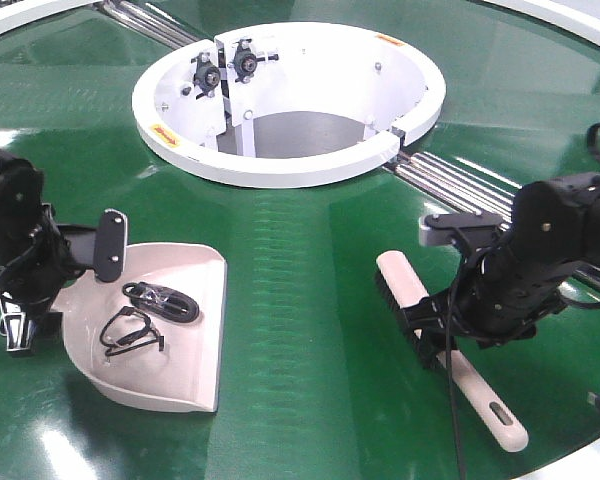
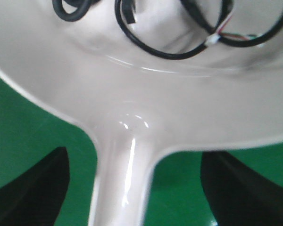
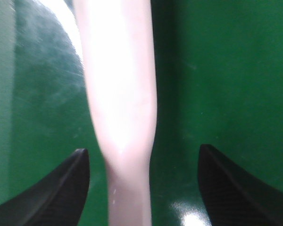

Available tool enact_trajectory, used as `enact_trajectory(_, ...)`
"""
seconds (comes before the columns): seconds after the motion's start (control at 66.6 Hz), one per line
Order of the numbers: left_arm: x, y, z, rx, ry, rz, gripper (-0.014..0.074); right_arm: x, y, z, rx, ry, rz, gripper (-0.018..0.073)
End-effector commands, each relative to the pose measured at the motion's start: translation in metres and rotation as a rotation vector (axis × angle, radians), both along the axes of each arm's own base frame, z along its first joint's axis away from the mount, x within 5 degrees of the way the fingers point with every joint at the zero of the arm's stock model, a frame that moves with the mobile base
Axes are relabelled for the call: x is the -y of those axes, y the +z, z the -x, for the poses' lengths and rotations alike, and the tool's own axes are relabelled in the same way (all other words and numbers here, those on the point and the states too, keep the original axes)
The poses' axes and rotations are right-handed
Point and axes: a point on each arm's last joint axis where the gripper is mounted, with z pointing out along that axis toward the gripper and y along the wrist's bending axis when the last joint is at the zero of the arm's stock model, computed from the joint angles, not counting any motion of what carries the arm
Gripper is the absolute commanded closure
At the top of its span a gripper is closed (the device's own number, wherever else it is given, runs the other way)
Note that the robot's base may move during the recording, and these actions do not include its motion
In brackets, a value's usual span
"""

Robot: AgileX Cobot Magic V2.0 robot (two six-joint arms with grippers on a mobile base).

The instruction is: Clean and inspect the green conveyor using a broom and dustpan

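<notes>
Lying flat on the broad glossy dark-green conveyor belt (image 1: 300, 300), both tools look like light, stiff moulded plastic with smooth, shiny skins. I would expect them to lift easily but slide in a loose grip.

The wide pale pink-beige plastic dustpan (image 1: 195, 375) sits on the left arm's side, with loops of black cable (image 1: 162, 300) resting in its scoop; tilting it would likely spill them. The left end effector (image 2: 132, 155) straddles the dustpan's straight handle just behind the scoop. Its fingers are spread wide, with green belt showing on both sides and nothing clamped. That neck, where handle meets scoop, seems the sound place to hold, being close to the load and so less prone to twisting.

The long flat pale pink-beige hand broom (image 1: 400, 285) lies on the right arm's side, with dark bristles along one edge and its slotted handle pointing toward the near edge. The right end effector (image 3: 142, 149) hangs over the broom's narrowing neck, also spread wide and clear of the plastic. Gripping there, across the slim width, should give good control, though the rounded handle may roll.
</notes>
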Motion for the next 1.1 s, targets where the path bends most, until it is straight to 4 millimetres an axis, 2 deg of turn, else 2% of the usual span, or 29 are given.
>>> enact_trajectory(0.0, 0.003, 0.035, 0.008, 0.089, 0.025, 0.059, 0.0045, 0.002, 0.03, 0.001, 0.121, -0.002, -0.032, 0.0078)
enact_trajectory(0.135, 0.008, 0.054, 0.018, 0.137, 0.051, 0.15, 0.0045, 0.003, 0.045, 0.003, 0.207, -0.003, -0.056, 0.0078)
enact_trajectory(0.3, 0.019, 0.081, 0.034, 0.2, 0.099, 0.349, 0.0063, 0.005, 0.077, 0.006, 0.417, 0.013, -0.103, 0.0083)
enact_trajectory(0.496, 0.027, 0.123, 0.056, 0.352, 0.124, 0.562, 0.009, 0.008, 0.118, 0.014, 0.71, 0.094, -0.121, 0.0088)
enact_trajectory(0.676, 0.035, 0.161, 0.086, 0.426, 0.147, 0.804, 0.0123, 0.011, 0.141, 0.024, 0.85, 0.125, -0.124, 0.0088)
enact_trajectory(0.766, 0.036, 0.181, 0.101, 0.5, 0.152, 0.917, 0.0146, 0.014, 0.15, 0.034, 0.861, 0.103, -0.151, 0.0088)
enact_trajectory(0.962, 0.028, 0.216, 0.143, 0.638, 0.179, 1.051, 0.0202, 0.022, 0.169, 0.06, 0.895, 0.085, -0.165, 0.0088)
enact_trajectory(1.082, 0.017, 0.219, 0.165, 0.775, 0.246, 1.095, 0.023, 0.029, 0.188, 0.082, 0.977, 0.082, -0.185, 0.0088)
